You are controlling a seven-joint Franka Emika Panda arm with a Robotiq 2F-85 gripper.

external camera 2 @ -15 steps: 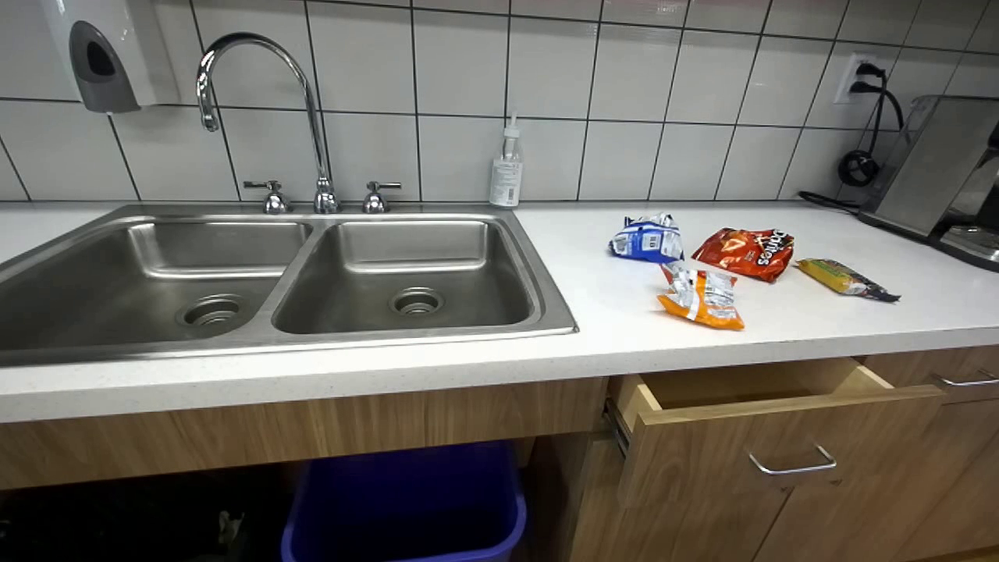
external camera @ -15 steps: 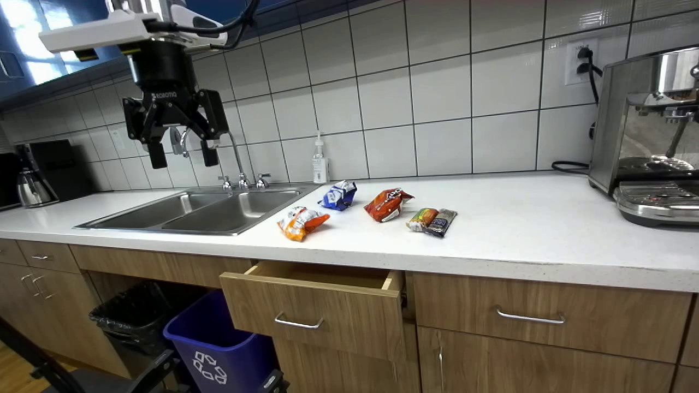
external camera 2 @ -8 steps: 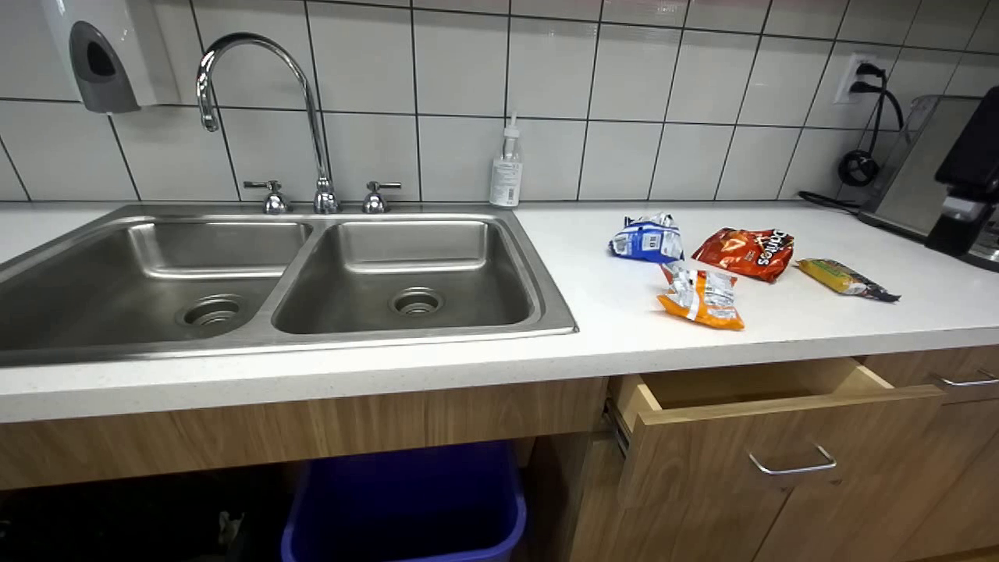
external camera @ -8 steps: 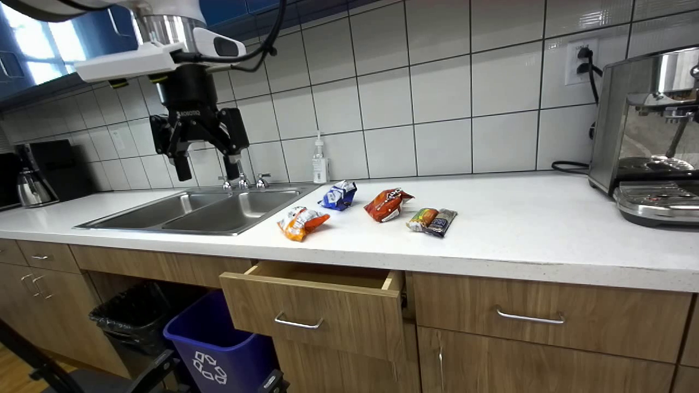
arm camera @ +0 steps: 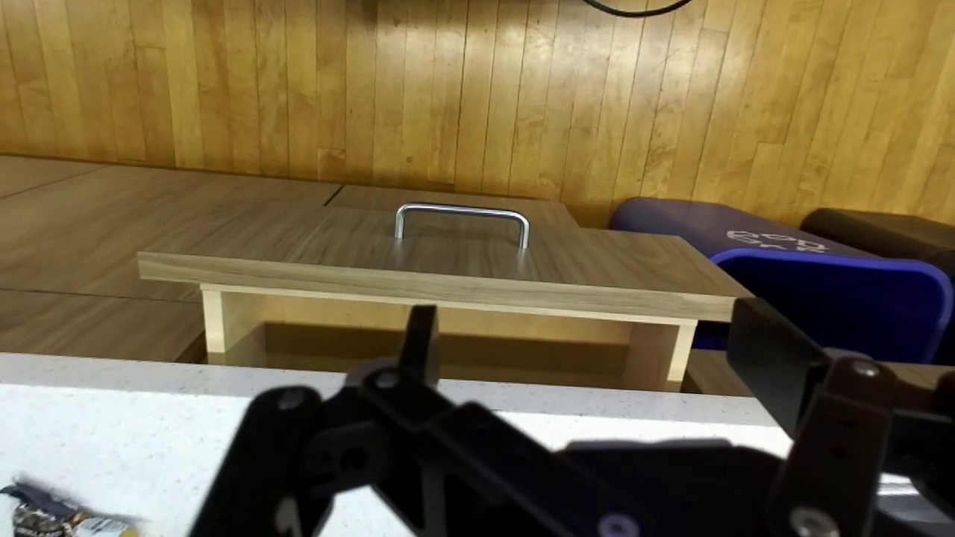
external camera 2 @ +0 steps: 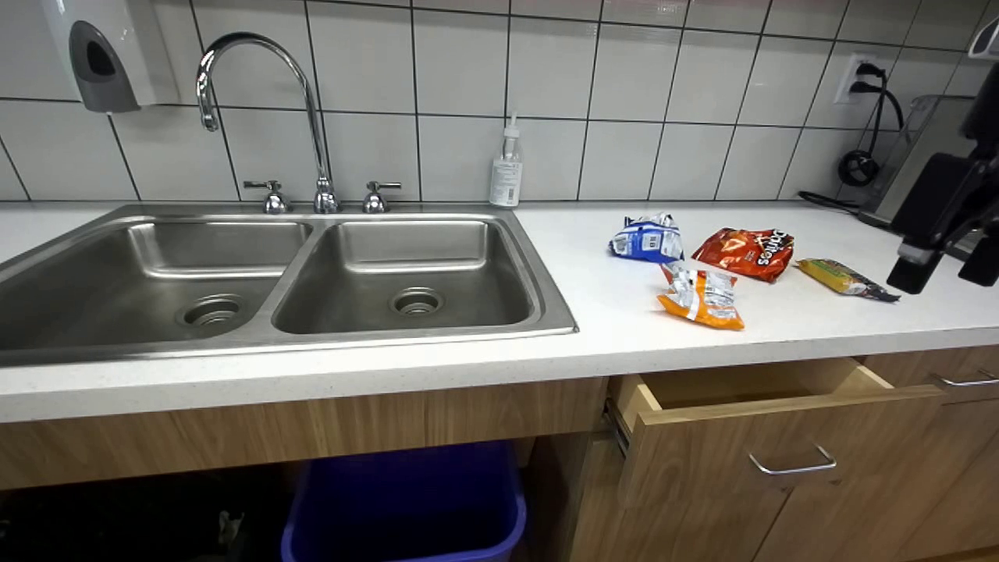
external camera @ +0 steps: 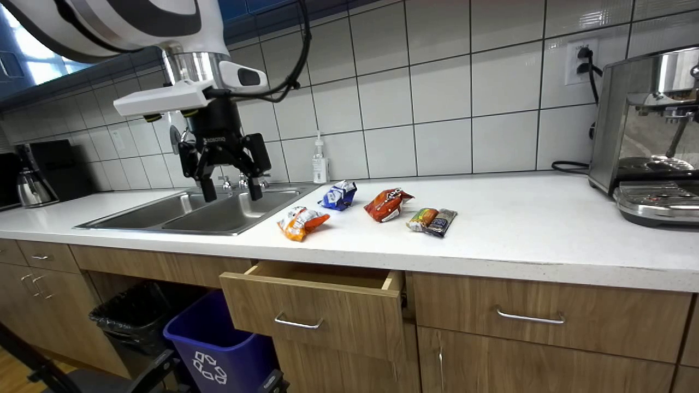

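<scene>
Stretching widest, the white worktop (external camera: 524, 218) ran above a wooden drawer (external camera: 349, 316), pulled out and presumably held up by its slide (external camera 2: 618, 429).
Higher up, the pincer (external camera: 232, 189) hung spread wide with nothing in it. On the worktop, apart from it, lay a red Doritos bag (external camera 2: 741, 254), an orange-and-white snack bag (external camera 2: 701, 297) and a blue snack bag (external camera 2: 646, 242), seemingly propped by stiff creases, then a yellow packet (external camera: 423, 219) beside a dark packet (external camera: 441, 222). In both exterior views the pincer sat lower than half a second earlier; drawer and bags had not shifted.
</scene>
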